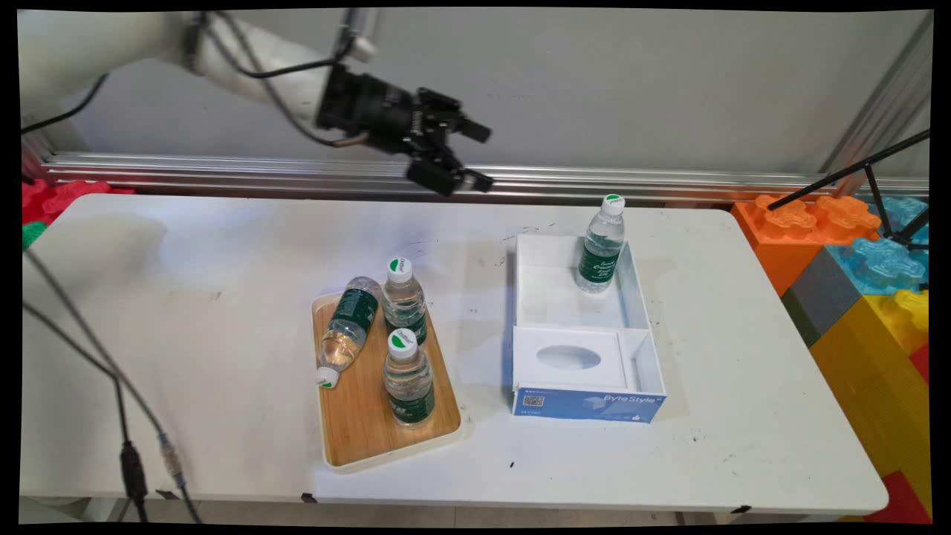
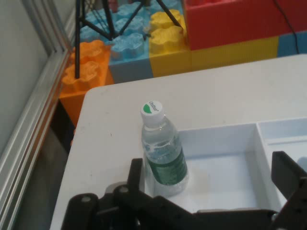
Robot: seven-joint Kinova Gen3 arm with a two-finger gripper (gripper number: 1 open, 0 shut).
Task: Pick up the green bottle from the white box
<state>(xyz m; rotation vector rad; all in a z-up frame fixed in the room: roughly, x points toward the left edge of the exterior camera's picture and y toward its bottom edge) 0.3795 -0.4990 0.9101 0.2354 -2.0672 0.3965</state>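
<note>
The gripper (image 1: pixel 481 156) hangs wide open and empty above the table (image 1: pixel 223 297); a clear plastic bottle (image 1: pixel 601 245) stands in the white box (image 1: pixel 643 297), three more on a wooden tray (image 1: pixel 356 416).

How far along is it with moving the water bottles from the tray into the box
One bottle stands upright in the white box. The gripper is open and empty, raised above the table. Three bottles remain on the wooden tray: two upright, one lying down.
</note>
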